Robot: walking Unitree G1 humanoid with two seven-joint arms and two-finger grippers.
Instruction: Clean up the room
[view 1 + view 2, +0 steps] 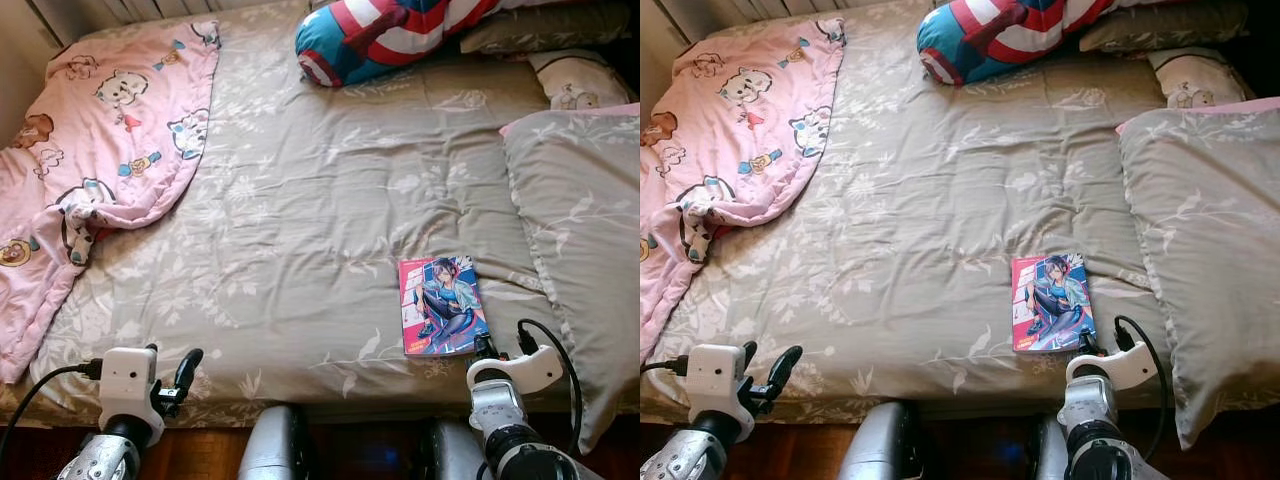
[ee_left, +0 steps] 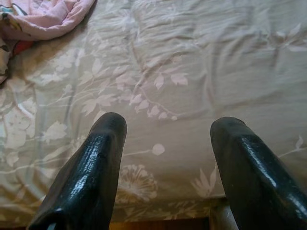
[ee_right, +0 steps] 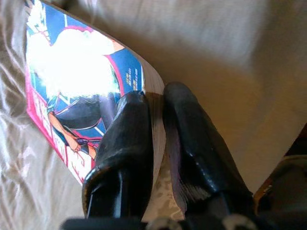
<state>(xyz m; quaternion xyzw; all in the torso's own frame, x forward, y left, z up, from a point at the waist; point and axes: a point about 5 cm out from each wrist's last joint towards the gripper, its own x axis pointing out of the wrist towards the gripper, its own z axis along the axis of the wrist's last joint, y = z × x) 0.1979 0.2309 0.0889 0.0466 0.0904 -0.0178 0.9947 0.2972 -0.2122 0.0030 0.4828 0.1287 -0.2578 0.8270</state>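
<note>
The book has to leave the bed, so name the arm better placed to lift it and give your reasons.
Right. The right gripper is already shut on the comic book at its near edge, while the left gripper is open above bare bedsheet, well away.

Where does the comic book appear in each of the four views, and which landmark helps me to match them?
Left eye view: comic book lies low and right on the bed, beside the grey pillow.
Right eye view: low, right of centre.
Left wrist view: not in it.
Right wrist view: its edge sits between the right gripper fingers.
Shared landmark: the leaf-patterned sheet.
</note>
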